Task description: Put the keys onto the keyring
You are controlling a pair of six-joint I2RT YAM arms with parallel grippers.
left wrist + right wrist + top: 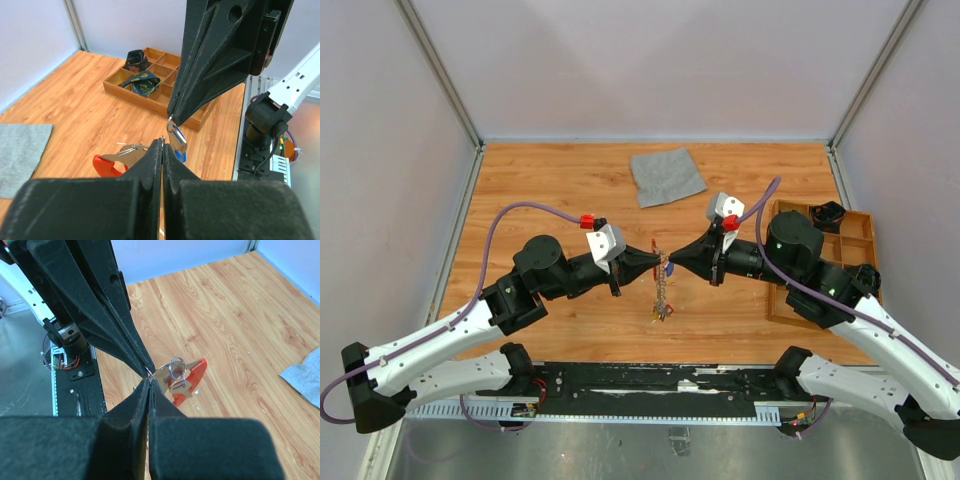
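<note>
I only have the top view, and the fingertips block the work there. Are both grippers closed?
Observer: Yes; the wrist cameras show the left gripper and right gripper both pressed shut.
Operator: What hangs between them?
Observer: A small silver ring at the right gripper's tip, a blue-headed key just below it.
Operator: Anything red?
Observer: A red clip beside the ring, a silver key against it.
</note>
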